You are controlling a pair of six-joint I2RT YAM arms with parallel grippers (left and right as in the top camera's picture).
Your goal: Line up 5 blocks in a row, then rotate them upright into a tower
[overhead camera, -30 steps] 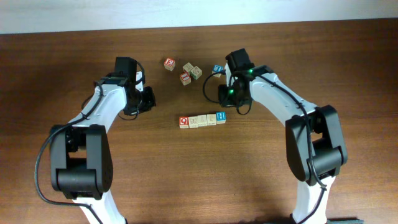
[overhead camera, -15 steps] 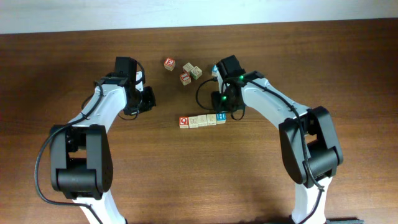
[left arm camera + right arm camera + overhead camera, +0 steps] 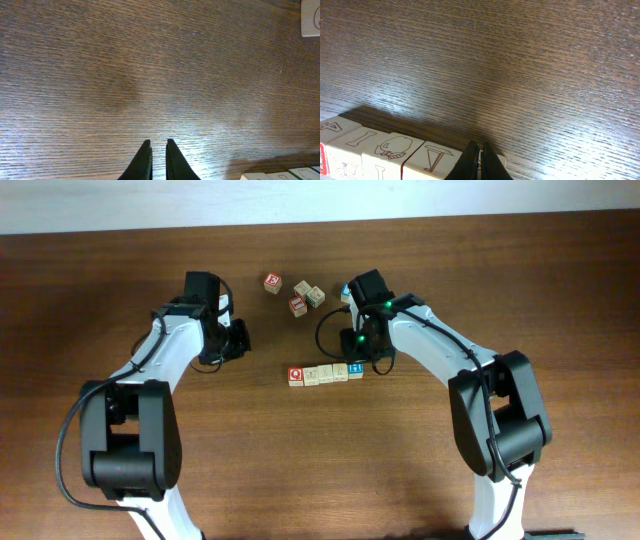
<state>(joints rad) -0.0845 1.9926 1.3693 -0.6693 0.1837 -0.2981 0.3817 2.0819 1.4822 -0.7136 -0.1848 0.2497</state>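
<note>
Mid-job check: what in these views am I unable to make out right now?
1. Right wrist view: the shut right pincer covers the blue-faced wooden end cube of the row; contact unclear.
2. Overhead: the right arm hides most of a loose blue wooden cube; letter unreadable.
3. Left wrist view: the bottom edge cuts off the pale wooden cube row.

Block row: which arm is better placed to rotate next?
Right: the right tool, shut, sits at the blue-faced end block of the row. The left tool hangs over bare table, away from it.
</note>
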